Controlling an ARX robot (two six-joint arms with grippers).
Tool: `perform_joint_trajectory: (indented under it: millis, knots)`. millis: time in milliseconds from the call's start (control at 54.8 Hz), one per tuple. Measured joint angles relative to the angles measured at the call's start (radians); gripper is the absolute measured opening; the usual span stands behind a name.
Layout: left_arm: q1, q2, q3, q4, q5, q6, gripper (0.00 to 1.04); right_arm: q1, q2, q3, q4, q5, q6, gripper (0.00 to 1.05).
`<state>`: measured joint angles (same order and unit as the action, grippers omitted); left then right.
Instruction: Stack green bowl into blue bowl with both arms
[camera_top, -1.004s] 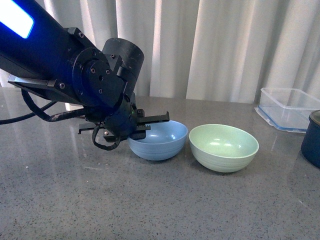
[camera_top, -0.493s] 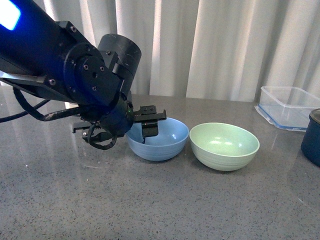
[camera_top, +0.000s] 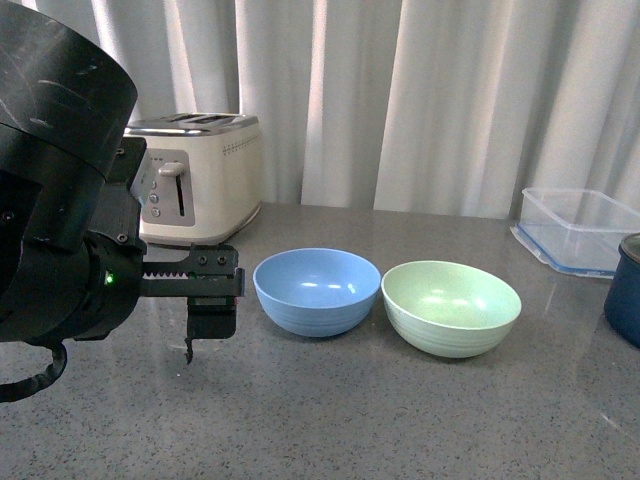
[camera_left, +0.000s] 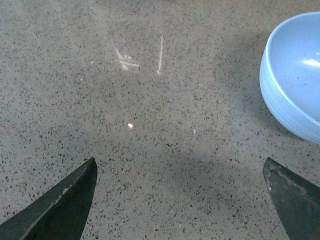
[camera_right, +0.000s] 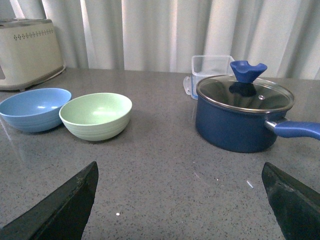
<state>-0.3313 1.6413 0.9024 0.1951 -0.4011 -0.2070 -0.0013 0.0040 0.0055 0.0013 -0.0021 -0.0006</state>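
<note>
**Both grippers wide, bowls side by side on desk**

L gripper (camera_left: 177, 200): from my L wrist cam I see both fingertips far apart, jaws wide, only grey speckled desk (camera_left: 150, 125) between them. In the front view it hangs low over the desk on the end of the big black L arm (camera_top: 60, 200). One finger (camera_top: 210, 312) points down. I can't tell if the tip touches the surface. It's on the L side of the blue bowl (camera_top: 316, 290), near but clear of it. The wrist cam catches that bowl's rim, smooth inside and outer wall at frame edge.

R gripper (camera_right: 177, 200): also wide, jaws spread, holding nothing, looking across the desk from the R side. It's well apart from both bowls and isn't in the front view.

The blue bowl is upright, roughly mid-desk. The green bowl (camera_top: 450, 308) is upright just to its R, sitting on the desk and not inside the blue one. The rims are touching or v. close; I can't say which.

Further out, a cream toaster (camera_top: 195, 178) stands by the desk's far edge on the L, behind the L arm. A clear box (camera_top: 580, 228) sits by the far edge on the R. A navy pot (camera_right: 242, 117) w/ glass lid and blue knob (camera_right: 248, 70) is near the R edge, in front of the box. A pale curtain (camera_top: 430, 100) hangs behind the far edge.
</note>
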Motion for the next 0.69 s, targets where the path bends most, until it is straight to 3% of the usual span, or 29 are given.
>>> perform_joint_trajectory:
  millis: [183,256,383,694]
  knots:
    - [0.000,0.000,-0.002,0.005,0.001,0.005,0.98,0.000,0.000,0.000,0.000,0.001,0.000,0.95]
    - [0.022,0.000,-0.161,0.441,0.111,0.109,0.81,0.000,0.000,0.000,0.000,0.001,0.000,0.95]
    - [0.077,-0.081,-0.379,0.802,0.160,0.174,0.57,0.000,0.000,0.000,0.000,0.002,0.000,0.95]
    - [0.174,-0.320,-0.629,0.839,0.248,0.195,0.03,0.000,0.000,0.000,0.000,0.001,0.000,0.95]
